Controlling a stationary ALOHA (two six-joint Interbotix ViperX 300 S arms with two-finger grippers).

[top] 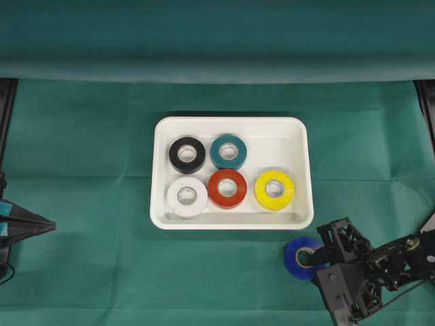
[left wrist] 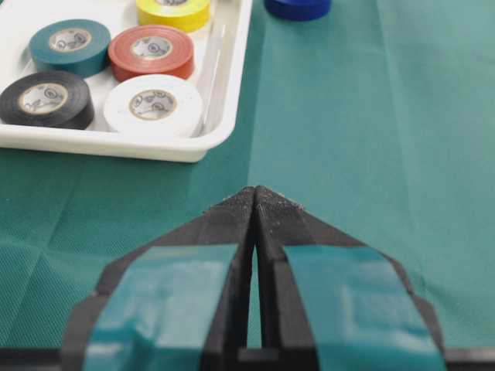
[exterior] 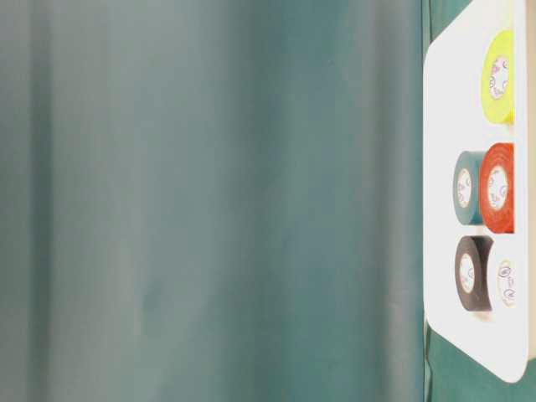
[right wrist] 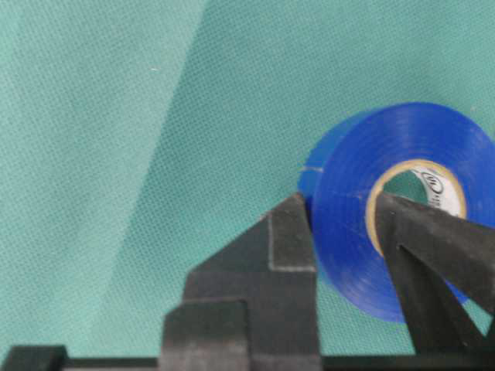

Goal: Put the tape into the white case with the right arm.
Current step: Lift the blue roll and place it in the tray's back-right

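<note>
beside the white case (top: 232, 222) holding five rolls, right tool (top: 314, 259) clamps blue tape (top: 299, 259); left tool (left wrist: 254, 202) clenched.

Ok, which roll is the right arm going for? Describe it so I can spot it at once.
Find the white case mid-table on the green cloth; five rolls lie inside. Just outside its near right corner, the blue tape sits on the cloth, the only roll outside the case, with the right gripper shut on its wall.

Five rolls (top: 228, 188) in the white case (top: 299, 129); sixth roll (top: 299, 258) outside — near its right front corner
</note>
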